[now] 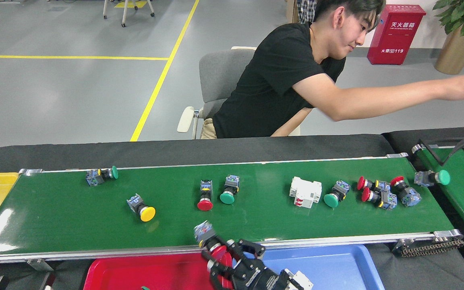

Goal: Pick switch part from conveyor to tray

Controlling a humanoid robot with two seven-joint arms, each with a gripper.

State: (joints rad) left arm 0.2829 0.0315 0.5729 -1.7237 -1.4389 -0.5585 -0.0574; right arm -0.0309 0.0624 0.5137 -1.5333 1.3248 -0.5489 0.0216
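A grey floor crossed by yellow lines runs back to a white wall, where a red fire box and a potted plant stand, with a grey chair behind the black-covered table.
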